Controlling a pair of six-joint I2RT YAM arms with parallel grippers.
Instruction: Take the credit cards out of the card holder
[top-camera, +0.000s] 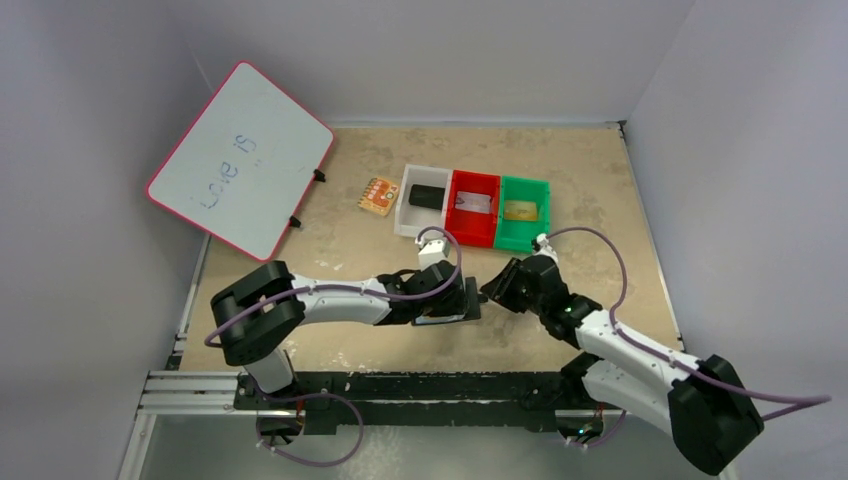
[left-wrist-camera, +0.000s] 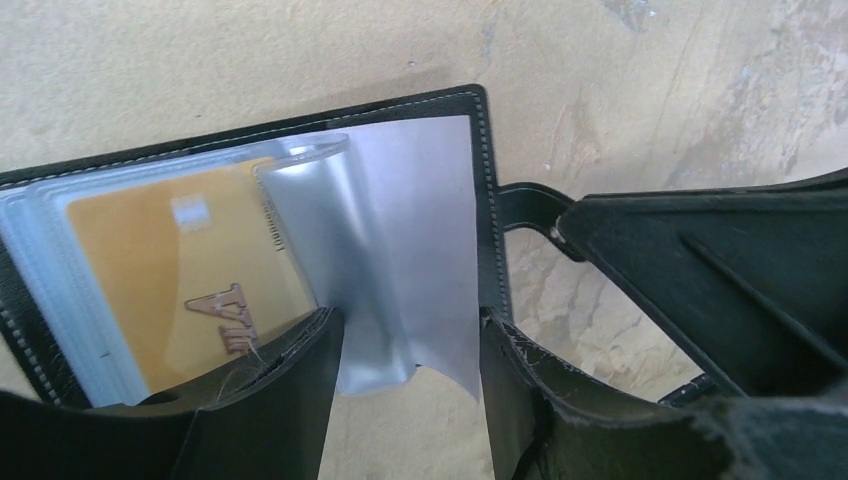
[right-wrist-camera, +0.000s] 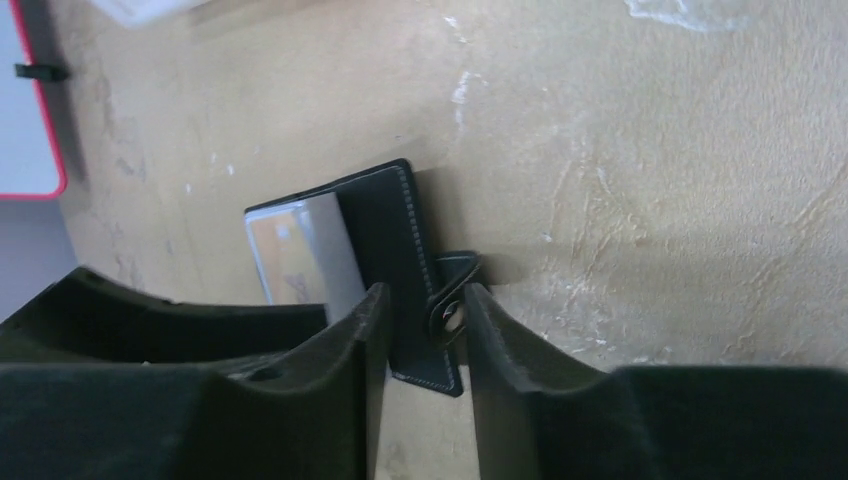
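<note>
While the white board (top-camera: 240, 160) reads "Love is", the white bin (top-camera: 408, 200) holds a black block (top-camera: 427, 196), the red bin (top-camera: 474, 180) a grey card (top-camera: 473, 204), and the green bin (top-camera: 525, 185) a tan card (top-camera: 520, 210). The card holder (left-wrist-camera: 482, 200) lies open by the arms, a gold card (left-wrist-camera: 170, 280) inside. The left claw (left-wrist-camera: 410, 320) is half open over a clear sleeve (left-wrist-camera: 400, 230). The right claw (right-wrist-camera: 425, 295) is a little open around the strap tab (right-wrist-camera: 455, 275).

A red-framed whiteboard (top-camera: 240, 160) with handwriting leans at the table's (top-camera: 600, 200) far left corner. Near the far edge stand a white bin (top-camera: 404, 205), a red bin (top-camera: 470, 239) and a green bin (top-camera: 520, 244), touching in a row. A black block (top-camera: 427, 196) lies in the white one, and an orange patterned square (top-camera: 378, 195) lies just left of it.
</note>
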